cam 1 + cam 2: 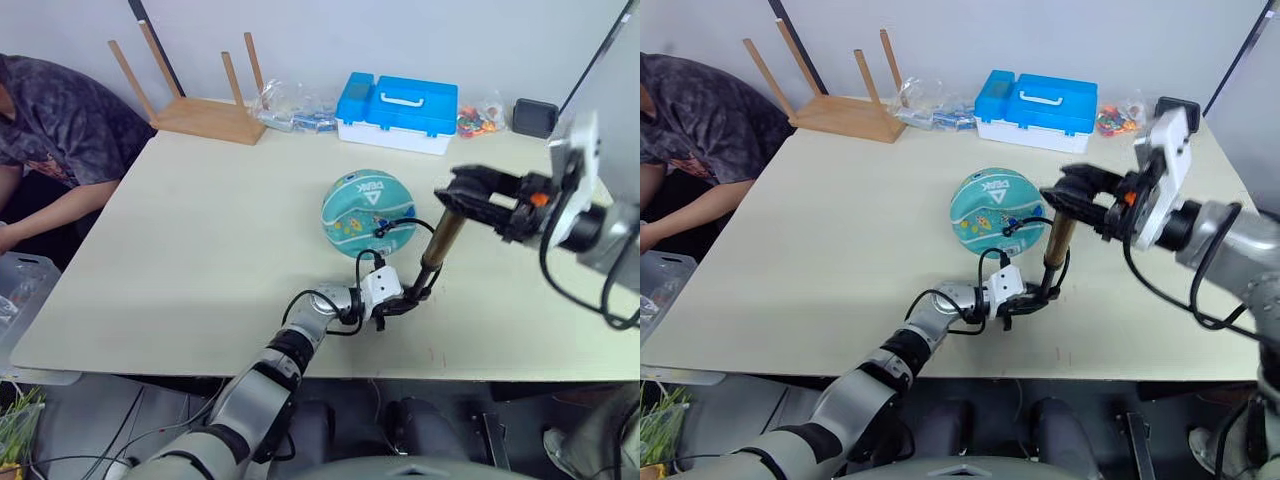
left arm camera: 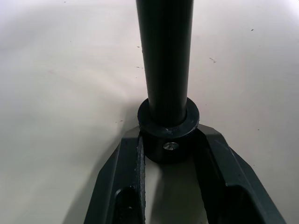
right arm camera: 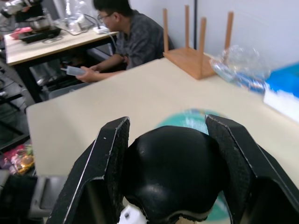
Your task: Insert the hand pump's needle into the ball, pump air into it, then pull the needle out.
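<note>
Left gripper (image 1: 400,303) clamps one hand pump (image 1: 440,243) base | right gripper (image 1: 462,192) clamps handle | one ball (image 1: 362,210)

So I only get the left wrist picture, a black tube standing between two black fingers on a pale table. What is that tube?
Observer: It's the lower end of the hand pump, a bronze-gold cylinder leaning over the table.
Operator: Is anything holding its top?
Observer: Yes, the right gripper is shut on the black rounded handle.
Operator: And where is the ball?
Observer: The ball sits on the table just beyond the pump, with the thin black hose curving onto it.
</note>
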Motion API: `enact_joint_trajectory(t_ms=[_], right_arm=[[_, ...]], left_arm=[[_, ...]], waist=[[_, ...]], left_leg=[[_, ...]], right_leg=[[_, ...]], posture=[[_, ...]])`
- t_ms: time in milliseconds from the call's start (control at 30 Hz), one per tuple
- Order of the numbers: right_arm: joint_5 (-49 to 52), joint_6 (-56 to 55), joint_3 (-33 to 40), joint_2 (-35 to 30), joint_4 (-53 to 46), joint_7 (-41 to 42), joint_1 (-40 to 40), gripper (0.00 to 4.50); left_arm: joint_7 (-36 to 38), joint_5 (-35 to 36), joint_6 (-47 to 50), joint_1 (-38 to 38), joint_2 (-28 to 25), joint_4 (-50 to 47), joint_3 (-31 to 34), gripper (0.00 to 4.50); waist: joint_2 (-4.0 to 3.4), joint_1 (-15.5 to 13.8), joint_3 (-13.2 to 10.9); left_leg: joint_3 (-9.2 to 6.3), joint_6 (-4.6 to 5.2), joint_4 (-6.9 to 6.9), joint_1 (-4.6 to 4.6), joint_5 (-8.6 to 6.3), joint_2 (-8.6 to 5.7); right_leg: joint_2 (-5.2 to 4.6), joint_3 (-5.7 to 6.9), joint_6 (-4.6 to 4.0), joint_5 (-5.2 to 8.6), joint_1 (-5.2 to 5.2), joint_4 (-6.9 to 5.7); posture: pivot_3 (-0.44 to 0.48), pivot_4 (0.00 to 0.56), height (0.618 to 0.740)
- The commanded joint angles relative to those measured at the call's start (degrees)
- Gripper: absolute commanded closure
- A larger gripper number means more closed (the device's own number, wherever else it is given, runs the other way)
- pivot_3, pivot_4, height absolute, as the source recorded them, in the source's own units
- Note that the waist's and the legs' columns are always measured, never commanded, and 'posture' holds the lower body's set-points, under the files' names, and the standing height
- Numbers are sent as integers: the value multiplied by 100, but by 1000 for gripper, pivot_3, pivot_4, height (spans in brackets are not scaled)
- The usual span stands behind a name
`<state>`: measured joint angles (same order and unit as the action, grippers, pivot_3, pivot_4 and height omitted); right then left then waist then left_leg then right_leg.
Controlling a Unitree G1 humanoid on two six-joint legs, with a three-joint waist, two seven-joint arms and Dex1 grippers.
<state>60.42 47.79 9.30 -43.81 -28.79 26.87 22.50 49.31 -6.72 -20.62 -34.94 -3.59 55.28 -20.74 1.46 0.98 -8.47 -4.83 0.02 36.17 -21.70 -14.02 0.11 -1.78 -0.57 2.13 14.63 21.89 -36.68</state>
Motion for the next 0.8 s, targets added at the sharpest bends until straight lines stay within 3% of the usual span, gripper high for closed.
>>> enact_joint_trajectory(t_ms=[33,367,633,800], right_arm=[[-1145,-369,-938,176,485,280,-589,2427],[-2989,-1591,-2236,708,1588,961,-1476,2427],[-2407,-1188,-1103,471,718,898,-870,2427],[-1247,-349,-64,74,54,664,39,2427]], left_arm=[[24,-379,416,445,-187,541,-228,3546],[6,-376,460,459,-213,526,-219,3546],[19,-393,457,402,-213,627,-223,3546],[-4,-430,444,344,-158,742,-239,3546]], waist=[[-6,15,20],[26,19,108],[18,-3,103],[-33,-28,31]], left_leg=[[-1,0,0,4,0,1],[-9,-1,-9,27,-1,4],[-9,-3,-31,60,-2,11],[-7,-3,-22,32,-1,-3]], right_leg=[[0,-4,0,0,-3,-1],[13,-1,-5,3,-18,-1],[-6,-5,-16,10,-33,0],[-2,-2,-9,6,-17,0]], posture=[[0,150,740],[0,150,740],[0,150,740],[0,150,740]])
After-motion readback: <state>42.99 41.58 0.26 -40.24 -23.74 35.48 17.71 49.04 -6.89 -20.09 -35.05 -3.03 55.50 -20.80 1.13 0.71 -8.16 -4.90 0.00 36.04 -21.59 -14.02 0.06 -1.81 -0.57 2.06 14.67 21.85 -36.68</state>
